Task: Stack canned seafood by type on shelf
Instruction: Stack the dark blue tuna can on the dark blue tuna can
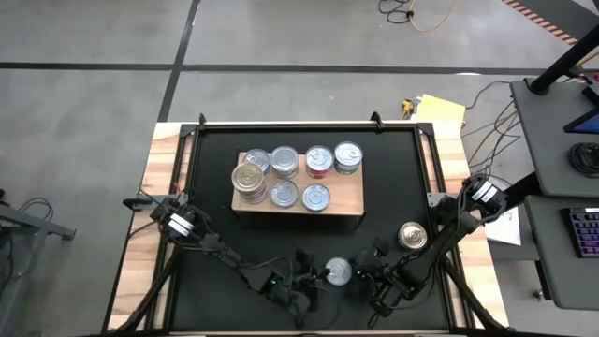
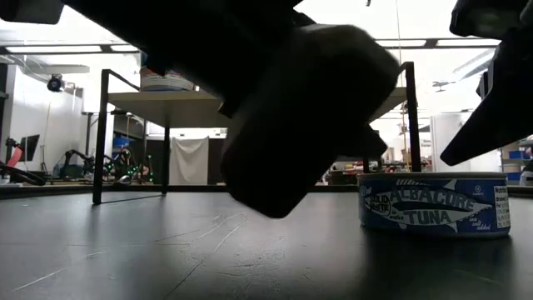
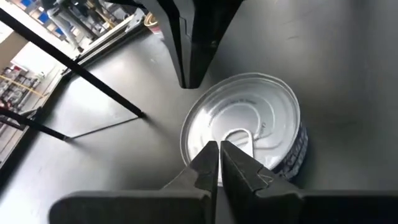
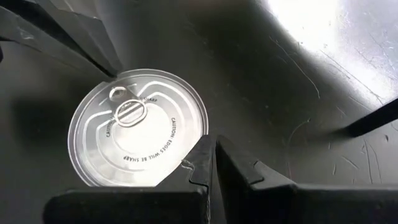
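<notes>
- we see the black mat [image 1: 215,206] under everything; a gold-lidded tin [image 1: 412,235] sits alone at right of the high view.
- left gripper [image 1: 314,277] and right gripper [image 1: 363,274], both fingers closed on nothing, flank a silver-lidded tuna can [image 1: 338,271] at bottom centre.
- shelf [image 1: 342,198] at centre carries the other tins [image 1: 298,176], some stacked.

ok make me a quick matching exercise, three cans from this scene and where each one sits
Things:
1. silver-lid tuna can
2. gold-lid can
3. red-label can

Places:
A. on the wooden shelf, back row
B. on the black mat between the left gripper and right gripper
C. alone on the mat by the right arm

Pairs: 1-B, 2-C, 3-A
</notes>
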Motion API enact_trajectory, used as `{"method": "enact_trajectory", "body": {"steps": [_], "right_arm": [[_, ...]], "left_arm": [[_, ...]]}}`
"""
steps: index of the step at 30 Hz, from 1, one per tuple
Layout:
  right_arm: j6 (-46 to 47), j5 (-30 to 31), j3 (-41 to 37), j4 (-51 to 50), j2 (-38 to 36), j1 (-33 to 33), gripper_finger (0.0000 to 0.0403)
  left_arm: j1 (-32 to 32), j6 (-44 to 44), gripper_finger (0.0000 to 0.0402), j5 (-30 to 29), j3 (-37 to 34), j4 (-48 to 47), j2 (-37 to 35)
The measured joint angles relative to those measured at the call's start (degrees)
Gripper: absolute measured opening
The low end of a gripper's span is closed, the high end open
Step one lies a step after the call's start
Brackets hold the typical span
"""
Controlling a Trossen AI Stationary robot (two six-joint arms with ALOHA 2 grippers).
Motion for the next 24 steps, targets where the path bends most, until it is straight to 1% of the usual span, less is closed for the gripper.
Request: {"method": "enact_trajectory", "body": {"steps": [5,8,11,15,20,24], "right_arm": [[0.63,-0.02,0.0,0.01,0.03,0.0,0.0012],[3.61,-0.39,0.0,-0.01,-0.29,0.0,0.0012],[8.45,-3.12,0.0,-0.43,-1.1,0.0,0.0013],[10.45,-6.19,0.0,-0.91,-2.21,0.13,0.0018],[10.5,-8.08,0.0,0.49,-2.75,0.15,0.0051],[10.85,-6.59,0.0,0.87,-2.75,0.51,0.009]], "left_arm": [[0.02,-0.29,0.0001,0.61,-1.61,-0.05,0.0],[0.07,-1.33,0.0,1.89,-2.34,0.41,-0.11],[0.11,-1.55,0.0,1.97,-2.54,0.45,-0.13],[0.09,-1.55,0.0,2.18,-2.65,0.38,-0.2],[0.09,-1.88,0.0,2.23,-2.77,-0.07,-0.24],[0.09,-1.88,0.0,2.35,-2.77,-0.19,-0.24]]}}
